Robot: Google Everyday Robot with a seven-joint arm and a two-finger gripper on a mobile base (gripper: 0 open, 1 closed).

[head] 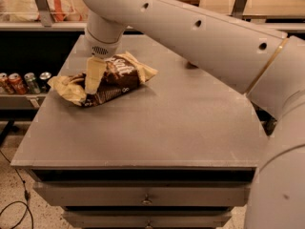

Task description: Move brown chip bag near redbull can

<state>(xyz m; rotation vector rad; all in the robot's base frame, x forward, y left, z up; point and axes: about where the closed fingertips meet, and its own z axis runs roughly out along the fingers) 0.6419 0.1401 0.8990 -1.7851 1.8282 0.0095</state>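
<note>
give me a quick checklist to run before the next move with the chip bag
1. Grip: not ok. The hand is down on the brown chip bag, but open at its left-middle part.
2. Target located: cannot tell. No redbull can shows, and the arm hides the far side of the table.
3. Bag away from the edge: not ok. Its cream left end lies right at the table's left edge.
4. Lookalikes: ok. The orange and silver cans stand on the shelf to the left, off the table and apart from the bag.
5. Path to the right: ok as far as it shows. Only a small dark object peeks out from under the arm on the visible tabletop.
</note>
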